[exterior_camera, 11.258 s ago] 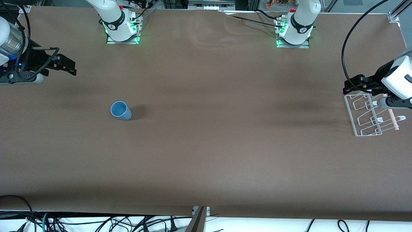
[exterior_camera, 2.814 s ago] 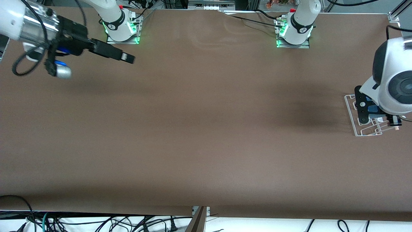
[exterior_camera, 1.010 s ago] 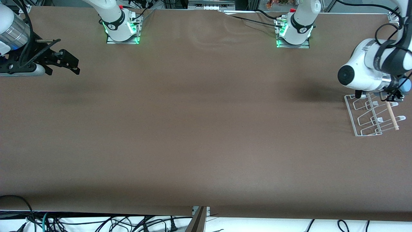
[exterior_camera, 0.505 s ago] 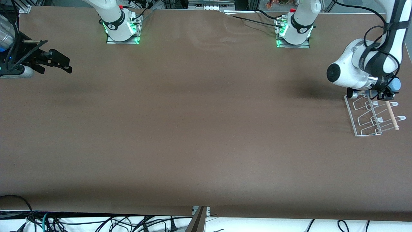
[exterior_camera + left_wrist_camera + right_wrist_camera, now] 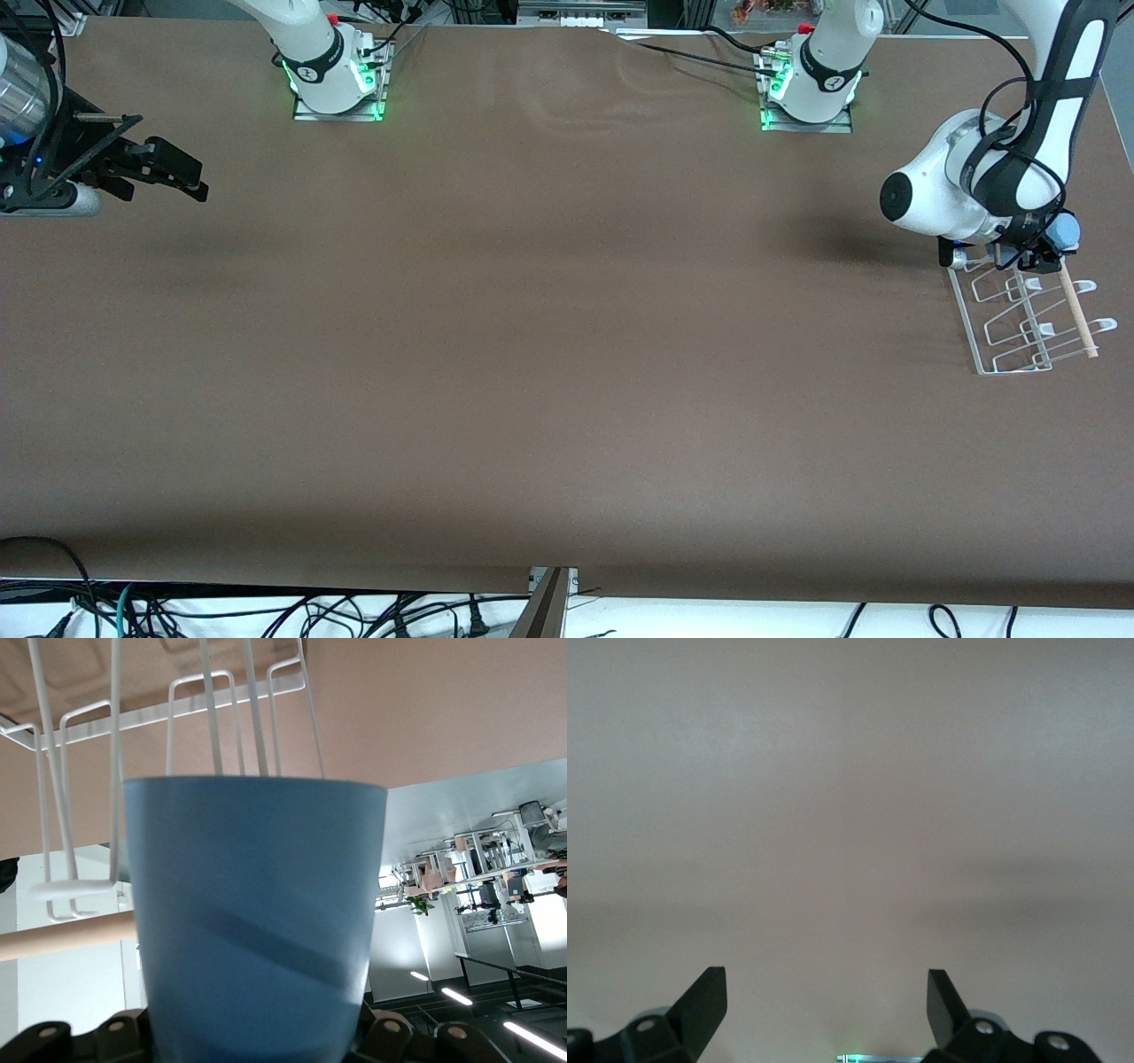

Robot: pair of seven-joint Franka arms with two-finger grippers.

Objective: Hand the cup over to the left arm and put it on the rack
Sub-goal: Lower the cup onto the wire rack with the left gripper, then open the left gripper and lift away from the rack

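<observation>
The light-blue cup (image 5: 1061,232) is held in my left gripper (image 5: 1048,250), which is shut on it just above the end of the white wire rack (image 5: 1017,321) that lies farther from the front camera. In the left wrist view the cup (image 5: 257,921) fills the middle, with the rack's wire loops (image 5: 213,718) close past its rim and the pale wooden dowel (image 5: 62,935) beside it. The dowel (image 5: 1076,310) runs along the rack's side. My right gripper (image 5: 182,175) is open and empty over the table's right-arm end; its view shows only bare table between the fingertips (image 5: 826,992).
The two arm bases with green lights (image 5: 337,84) (image 5: 808,93) stand at the table's back edge. The rack sits close to the table's edge at the left arm's end. Loose cables (image 5: 266,611) hang below the front edge.
My left wrist has swung a little toward the table's middle with the cup, still over the rack's farther end. The right gripper has hardly moved.
</observation>
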